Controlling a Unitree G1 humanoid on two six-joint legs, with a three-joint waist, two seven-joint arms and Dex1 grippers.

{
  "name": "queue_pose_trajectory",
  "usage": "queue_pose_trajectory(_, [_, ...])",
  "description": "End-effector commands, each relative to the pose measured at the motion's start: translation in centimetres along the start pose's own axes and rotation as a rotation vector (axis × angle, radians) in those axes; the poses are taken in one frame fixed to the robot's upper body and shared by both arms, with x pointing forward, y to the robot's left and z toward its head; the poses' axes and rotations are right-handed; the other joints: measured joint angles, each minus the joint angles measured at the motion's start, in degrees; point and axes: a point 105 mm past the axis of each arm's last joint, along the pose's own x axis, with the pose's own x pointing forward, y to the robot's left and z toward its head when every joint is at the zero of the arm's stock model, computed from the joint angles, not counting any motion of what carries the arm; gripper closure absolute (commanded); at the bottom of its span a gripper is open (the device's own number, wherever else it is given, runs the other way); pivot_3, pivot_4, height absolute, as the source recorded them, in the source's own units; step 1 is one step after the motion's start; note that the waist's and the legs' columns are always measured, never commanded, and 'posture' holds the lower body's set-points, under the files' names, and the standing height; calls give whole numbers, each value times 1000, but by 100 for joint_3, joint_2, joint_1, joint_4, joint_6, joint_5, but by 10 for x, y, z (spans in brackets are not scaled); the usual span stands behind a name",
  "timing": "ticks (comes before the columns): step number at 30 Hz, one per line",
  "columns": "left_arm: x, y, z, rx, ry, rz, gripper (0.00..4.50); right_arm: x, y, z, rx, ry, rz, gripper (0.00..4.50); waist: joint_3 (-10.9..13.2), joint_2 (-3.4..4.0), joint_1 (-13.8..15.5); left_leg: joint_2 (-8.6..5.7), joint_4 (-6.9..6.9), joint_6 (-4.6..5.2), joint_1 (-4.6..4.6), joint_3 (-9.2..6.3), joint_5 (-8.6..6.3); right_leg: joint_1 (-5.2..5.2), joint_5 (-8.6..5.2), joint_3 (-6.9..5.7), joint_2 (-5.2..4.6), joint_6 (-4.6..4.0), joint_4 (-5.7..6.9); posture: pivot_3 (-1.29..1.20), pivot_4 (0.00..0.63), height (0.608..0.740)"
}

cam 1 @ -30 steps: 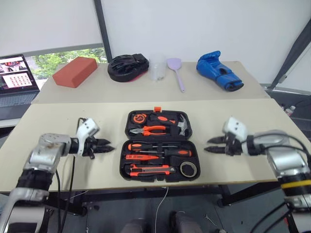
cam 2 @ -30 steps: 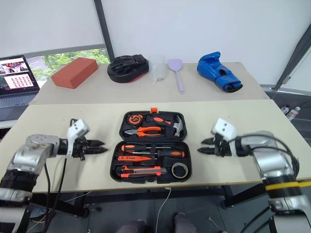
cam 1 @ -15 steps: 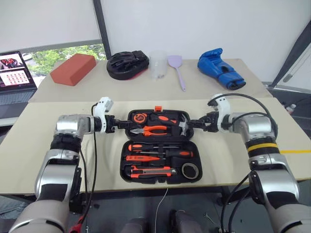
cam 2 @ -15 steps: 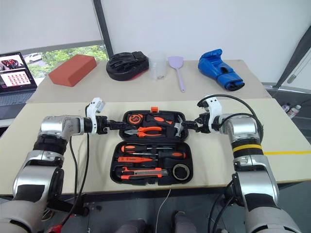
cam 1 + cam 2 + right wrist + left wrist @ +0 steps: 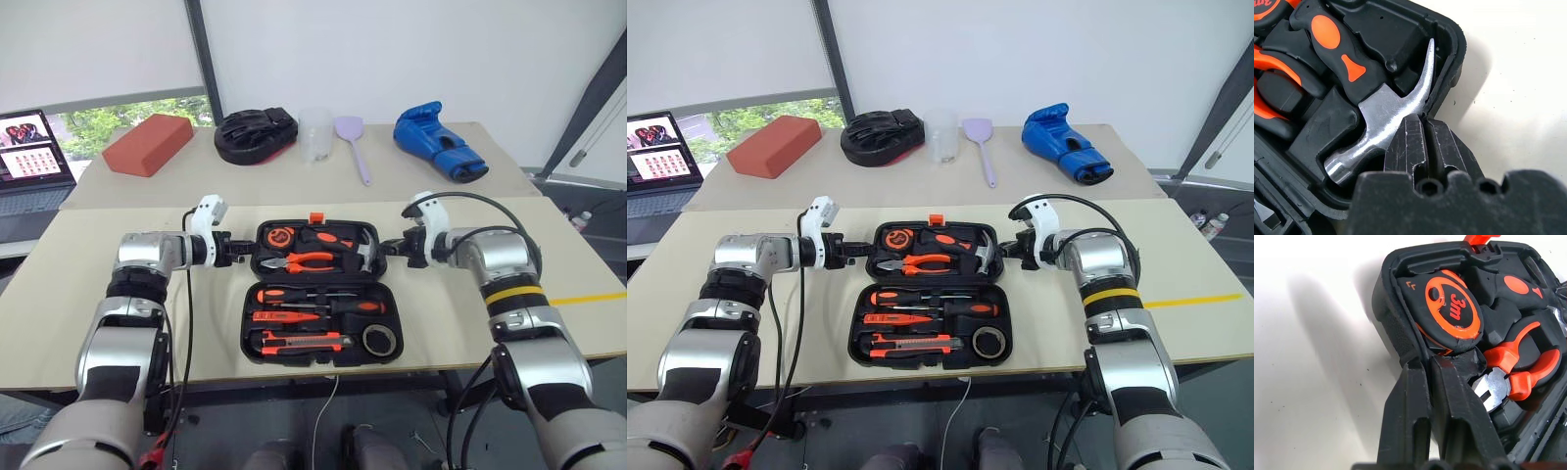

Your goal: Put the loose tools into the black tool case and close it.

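Observation:
The black tool case point(image 5: 248, 325) lies open on the near table, its orange latch point(image 5: 316, 218) on the far edge. In the near half lie two black-and-orange screwdrivers point(image 5: 294, 294), a slim orange screwdriver point(image 5: 279, 316), the utility knife point(image 5: 304, 342) and the tape roll point(image 5: 380, 340). A tape measure point(image 5: 1452, 308), pliers point(image 5: 309, 260) and hammer point(image 5: 1381, 110) fill the far half. My left gripper point(image 5: 245, 250) is shut on the far half's left rim. At the right rim beside the hammer claw, my right gripper point(image 5: 384, 249) is shut the same way.
On the far table stand a red brick point(image 5: 149, 144), a round black mitt point(image 5: 257, 135), a clear cup point(image 5: 315, 132), a lilac spatula point(image 5: 356, 147) and a blue boxing glove point(image 5: 439, 142). A laptop point(image 5: 34, 157) sits at the far left.
Both arms swung in from the case's near sides to its far half. Their open fingers then closed on the left and right rims.

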Motion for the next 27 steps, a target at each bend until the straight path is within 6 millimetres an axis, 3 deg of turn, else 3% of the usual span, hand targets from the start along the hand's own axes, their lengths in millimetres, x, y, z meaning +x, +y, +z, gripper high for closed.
queue_pose_trajectory(1, [-2, -10, 11, 57, -46, -59, 4487, -1, 1, 11, -51, -46, -15, 4466, 0, 0, -4, 0, 0, 0, 0, 0, 0, 0, 0, 0, 0, 0, 2, 0, 150, 740])
queue_pose_trajectory(9, [-22, -32, 59, 379, -385, -56, 4487, -25, -3, 69, -177, -350, -134, 4466, 1, 0, -1, -1, 9, 0, -30, 0, 0, -28, 1, -3, 0, 0, 1, 0, 150, 740])
queue_pose_trajectory(12, [-29, -42, 64, 504, -458, -41, 4487, -33, -1, 77, -290, -419, -182, 4466, 1, 0, -12, -1, 9, 0, -49, 0, 0, -56, 2, -4, 0, 0, 10, 0, 150, 740])
queue_pose_trajectory(19, [-31, -46, 46, 730, -484, 32, 4487, -37, 12, 54, -455, -467, -211, 4466, 1, 0, -37, -5, -7, 0, -55, 1, 0, -87, 2, -6, 4, -1, 13, 0, 150, 740])
queue_pose_trajectory(24, [-31, -46, 22, 884, -491, 108, 4487, -37, 21, 23, -607, -495, -245, 4466, 0, 1, -10, -8, -6, 0, -41, 3, 0, -71, 2, -4, 3, -1, -8, 0, 150, 740])
queue_pose_trajectory(27, [-42, -41, 8, 853, -536, 188, 4487, -47, 36, -4, -764, -519, -221, 4466, -5, 5, 18, -6, -19, 0, 0, 2, 0, -28, 2, -1, 6, -1, -15, 0, 150, 740])
